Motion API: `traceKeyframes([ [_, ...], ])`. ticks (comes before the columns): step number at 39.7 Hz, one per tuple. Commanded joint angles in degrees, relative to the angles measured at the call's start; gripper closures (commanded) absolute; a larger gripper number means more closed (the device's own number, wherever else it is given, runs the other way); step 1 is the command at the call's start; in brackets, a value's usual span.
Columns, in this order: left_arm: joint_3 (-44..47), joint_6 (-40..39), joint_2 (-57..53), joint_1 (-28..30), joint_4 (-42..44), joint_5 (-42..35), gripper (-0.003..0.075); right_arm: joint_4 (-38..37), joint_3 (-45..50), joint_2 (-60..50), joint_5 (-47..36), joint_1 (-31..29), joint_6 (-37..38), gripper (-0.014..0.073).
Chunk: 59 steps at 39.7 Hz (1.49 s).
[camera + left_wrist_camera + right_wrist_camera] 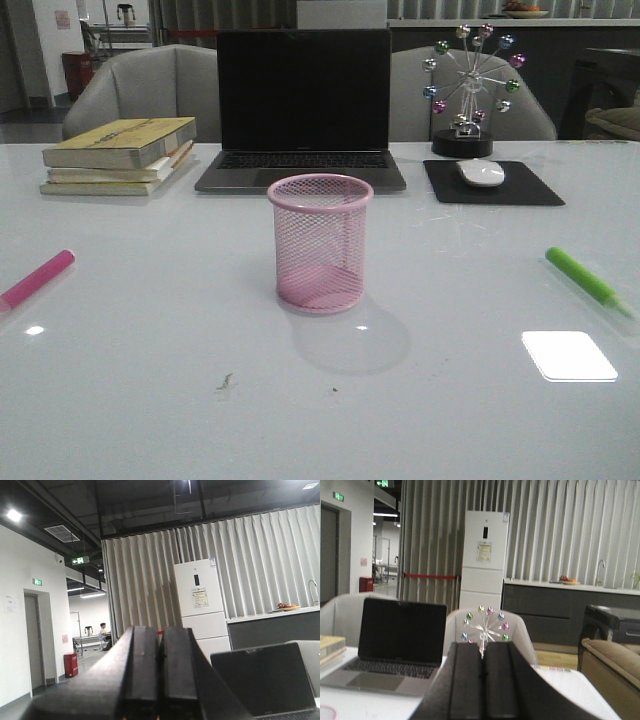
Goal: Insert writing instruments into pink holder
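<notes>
The pink holder (320,243) stands upright and empty at the middle of the white table. A pink marker (38,278) lies flat near the left edge, partly cut off by the frame. Over by the right edge a green marker (587,280) lies flat. Neither arm shows in the front view. My left gripper (160,632) is shut with nothing in it and points out at the room. My right gripper (483,647) is shut and empty too, aimed level over the table; a sliver of the holder's rim (326,712) shows in that view's corner.
An open laptop (303,110) stands behind the holder. A stack of books (120,155) sits at the back left. A mouse (481,172) on a black pad (492,183) and a ball ornament (468,88) sit at the back right.
</notes>
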Motion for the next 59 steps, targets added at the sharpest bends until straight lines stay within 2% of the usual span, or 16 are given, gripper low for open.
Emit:
traceKeyframes([
  [1,-6.6,-1.5,1.9,-0.4,0.0,-1.1,0.0629,-0.4,-7.5,3.4,0.1,0.2,0.2,0.0536],
  [12,-20.1,-1.7,16.6,-0.4,-0.1,1.5,0.0629,-0.4,-20.2,18.3,0.5,0.2,0.2,0.0536],
  [18,-26.4,-1.7,26.7,-0.4,-0.1,8.9,0.0629,-0.4,-24.9,27.6,3.2,0.2,0.2,0.0536],
  [22,-28.5,-1.7,32.2,-0.4,-0.6,12.7,0.0629,-0.4,-25.5,32.9,3.4,0.2,0.2,0.0535],
  [32,-28.6,-1.7,42.0,-0.4,-4.9,13.4,0.0619,-0.4,-25.5,42.1,5.7,0.2,0.2,0.0528],
  [37,-28.6,-1.7,45.3,-0.4,-7.2,15.8,0.0537,-0.4,-25.5,44.8,7.7,0.2,0.2,0.0418],
  [43,-28.6,-1.7,48.3,-0.4,-10.5,20.3,0.0305,-0.4,-25.5,47.3,9.4,0.2,0.2,0.0179],
  [46,-28.6,-1.7,49.7,-0.4,-13.7,20.5,0.0223,-0.4,-25.5,48.5,9.3,0.2,0.2,0.0118],
  [55,-28.6,-1.7,53.4,-0.4,-17.8,20.4,0.0213,0.5,-25.5,52.0,11.0,0.2,0.2,0.0116],
  [59,-28.6,-1.7,54.4,-0.4,-17.9,20.4,0.0213,0.5,-27.1,55.3,16.3,0.2,0.2,0.0116],
])
